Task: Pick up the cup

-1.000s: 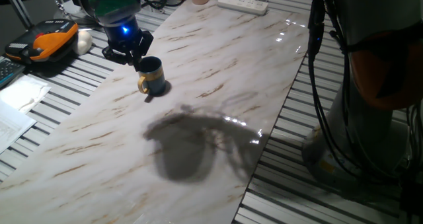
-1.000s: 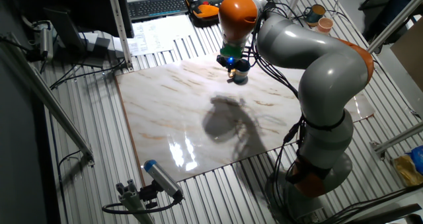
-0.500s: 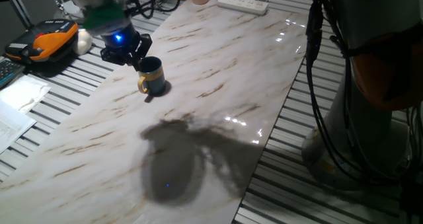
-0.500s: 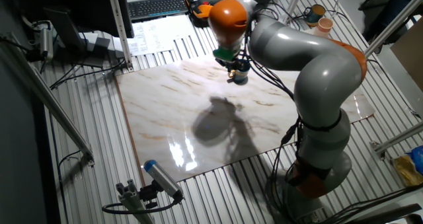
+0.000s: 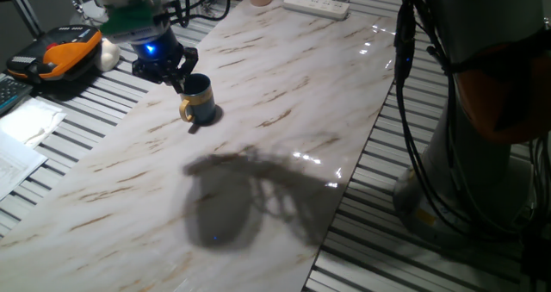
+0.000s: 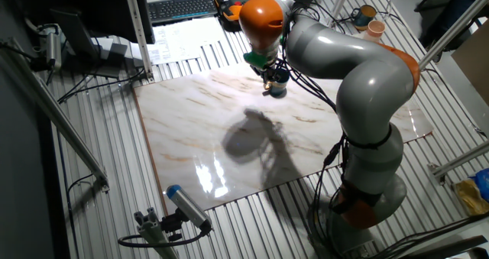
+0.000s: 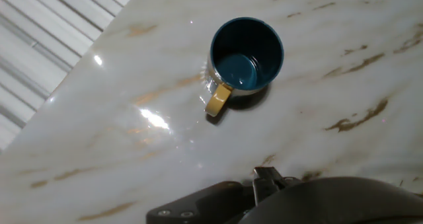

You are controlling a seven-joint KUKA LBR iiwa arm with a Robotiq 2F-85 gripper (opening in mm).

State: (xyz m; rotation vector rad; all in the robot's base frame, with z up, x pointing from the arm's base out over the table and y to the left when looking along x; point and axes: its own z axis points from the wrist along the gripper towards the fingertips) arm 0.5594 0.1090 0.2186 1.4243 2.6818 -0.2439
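Glossy marble-patterned table (image 5: 284,111), 1 upright navy cup (image 5: 198,98) on it, white power strip (image 5: 316,4) at far end.

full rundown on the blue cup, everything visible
The cup is a small dark blue mug with a yellow-gold handle, glossy like glazed ceramic. It stands upright on the marble-look table, mouth up, apparently empty. The gripper hovers right beside it; no grasp or contact is evident.

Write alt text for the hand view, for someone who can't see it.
A dark blue mug with a yellow handle stands upright and empty on a marble tabletop, seen from above. Part of the robot's hand fills the bottom edge.
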